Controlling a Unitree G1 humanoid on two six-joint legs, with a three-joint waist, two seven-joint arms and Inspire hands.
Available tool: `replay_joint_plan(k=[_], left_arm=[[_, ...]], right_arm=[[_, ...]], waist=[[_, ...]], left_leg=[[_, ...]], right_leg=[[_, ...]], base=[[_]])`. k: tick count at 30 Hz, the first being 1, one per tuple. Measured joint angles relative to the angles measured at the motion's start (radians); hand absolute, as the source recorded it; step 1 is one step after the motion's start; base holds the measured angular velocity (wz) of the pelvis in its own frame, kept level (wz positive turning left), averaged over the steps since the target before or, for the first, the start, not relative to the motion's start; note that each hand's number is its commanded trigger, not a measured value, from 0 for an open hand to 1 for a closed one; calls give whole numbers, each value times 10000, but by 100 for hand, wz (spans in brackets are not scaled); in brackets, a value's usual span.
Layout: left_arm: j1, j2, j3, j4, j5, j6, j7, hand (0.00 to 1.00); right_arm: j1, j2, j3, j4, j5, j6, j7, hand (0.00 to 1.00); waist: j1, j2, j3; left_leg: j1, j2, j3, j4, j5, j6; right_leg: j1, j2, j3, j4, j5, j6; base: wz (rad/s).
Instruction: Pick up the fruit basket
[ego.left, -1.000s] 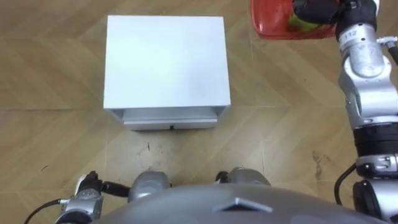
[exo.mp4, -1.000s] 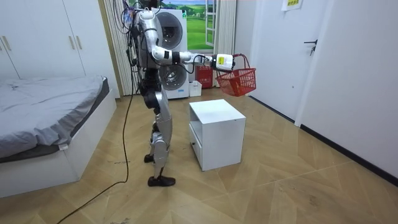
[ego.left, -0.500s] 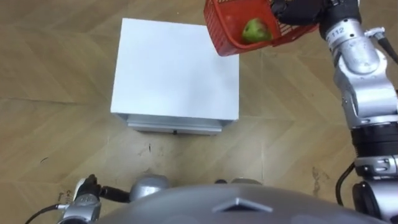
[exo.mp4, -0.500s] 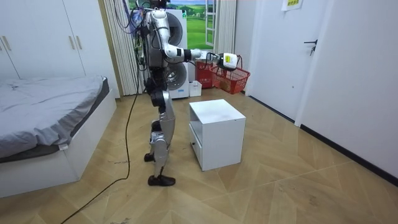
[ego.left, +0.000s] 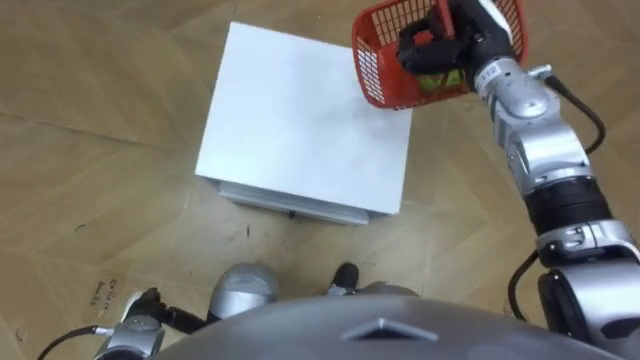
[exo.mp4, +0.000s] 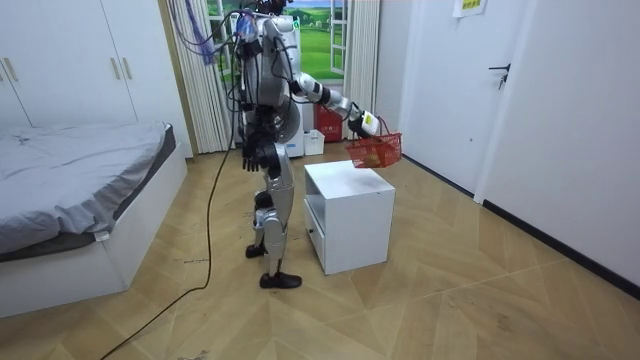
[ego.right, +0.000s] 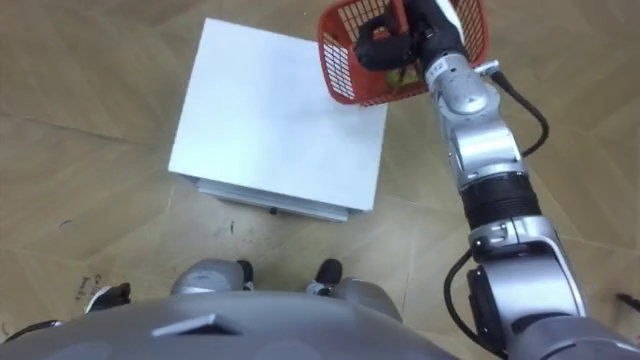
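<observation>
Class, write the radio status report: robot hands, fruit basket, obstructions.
Right robot hand shut on basket handle. Basket over white cabinet far right corner, green fruit inside. Left robot hand open at side.

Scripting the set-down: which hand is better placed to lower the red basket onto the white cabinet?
Right. The right hand is curled round the handle of the red plastic mesh basket, holding it above the far right corner of the white box-shaped cabinet. The left hand hangs by the robot's side.
</observation>
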Motion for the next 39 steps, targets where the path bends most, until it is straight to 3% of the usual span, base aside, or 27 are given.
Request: replay_joint_plan(k=[5,11,16,22,35,37,38,39], left_arm=[[-2,-26,-197,56,71,-10,-74,0],[1,-63,-229,179,279,18,-211,0],[4,-68,-817,236,277,17,-301,0],[1,-146,-1134,214,268,24,-595,0],[-188,-166,-1156,466,251,16,-679,0],[-195,-170,-1159,597,250,16,-680,0],[-203,-170,-1162,638,250,16,-680,0],[-206,-170,-1165,669,249,16,-684,0]], right_arm=[[-384,87,169,798,40,-12,-67,100],[-530,105,494,1335,9,-31,-48,100],[-689,113,694,1887,92,-44,0,100],[-700,112,707,2340,341,-79,-59,100],[-813,158,779,3252,328,-269,14,100],[-818,164,780,3368,307,-278,22,45],[-819,162,780,3383,305,-278,22,0],[-819,157,780,3421,306,-278,18,0]], waist=[[151,25,16],[400,24,18],[544,82,57],[563,257,164],[570,392,138],[570,391,138],[567,391,139],[566,391,139]], left_leg=[[-390,-101,-115,60,45,71],[-680,-122,-102,238,56,86],[-880,-128,-231,327,55,86],[-1196,-130,-338,429,51,83],[-1366,-167,-296,596,56,89],[-1380,-169,-283,629,58,92],[-1389,-168,-283,648,58,92],[-1415,-164,-284,696,57,92]], right_leg=[[-250,-121,-461,106,-85,4],[-474,-171,-521,218,-85,1],[-617,-190,-610,342,-88,-3],[-761,-196,-735,345,-82,-12],[-875,-280,-917,358,-82,-11],[-875,-292,-930,390,-82,-11],[-875,-295,-940,401,-82,-11],[-878,-299,-958,435,-83,-12]], base=[[17],[3],[9],[5],[2],[0],[0],[5]])
